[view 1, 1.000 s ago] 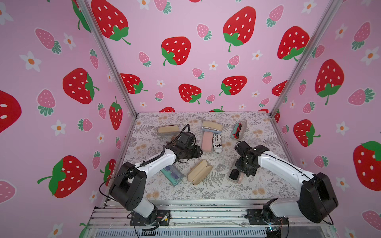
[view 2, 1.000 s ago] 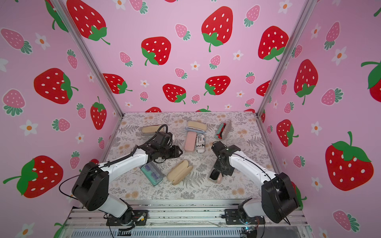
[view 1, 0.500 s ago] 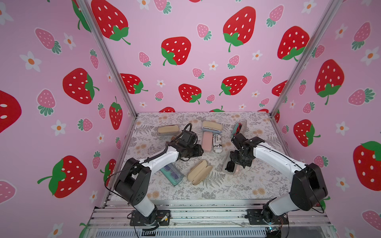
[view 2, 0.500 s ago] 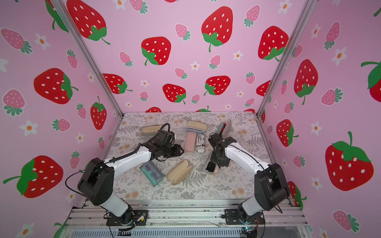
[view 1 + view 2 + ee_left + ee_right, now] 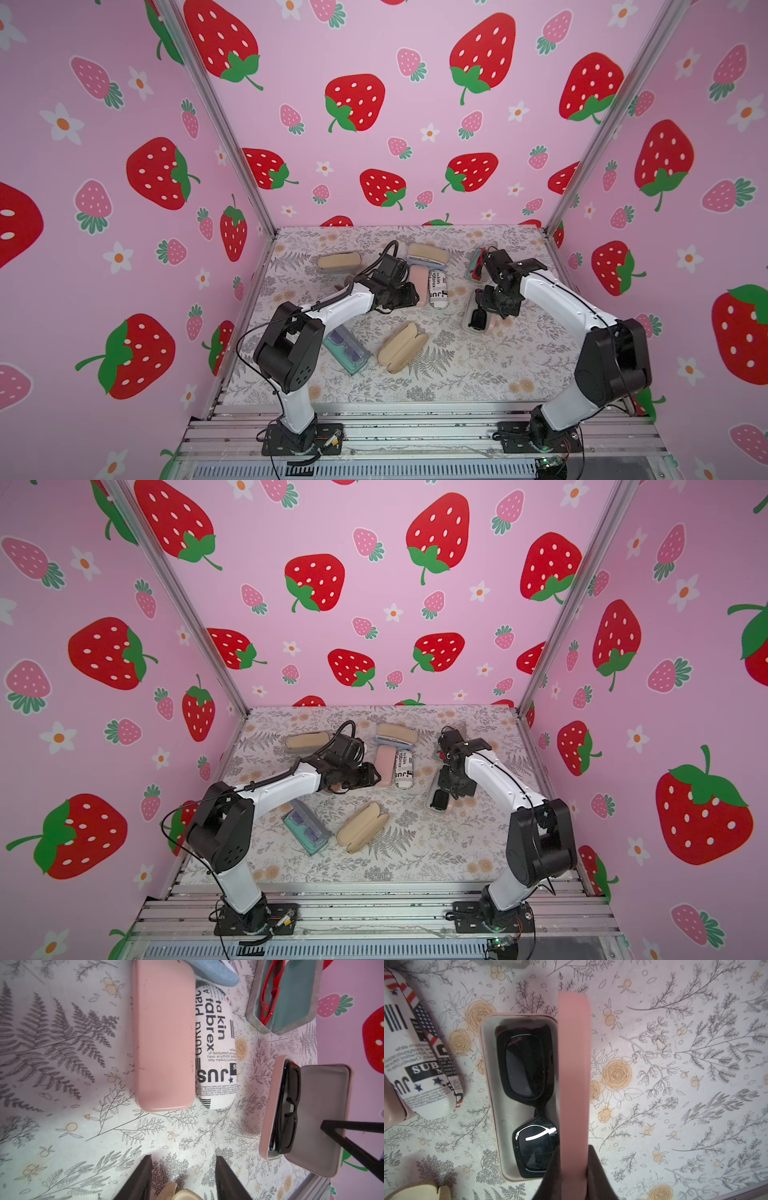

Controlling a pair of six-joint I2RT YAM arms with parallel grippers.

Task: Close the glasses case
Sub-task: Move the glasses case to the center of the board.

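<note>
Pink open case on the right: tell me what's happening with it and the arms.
The right gripper is shut on the upright lid of the open pink case, with black sunglasses lying in its base. The lid is not down yet, so the case is not closed. The left gripper hangs over the table near a closed pink case, jaws apart.

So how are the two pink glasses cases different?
The shut pink case lies flat beside the printed case, untouched. The open pink case shows black sunglasses inside, its lid standing up, pinched by the right gripper. Both are pink and rounded.
</note>
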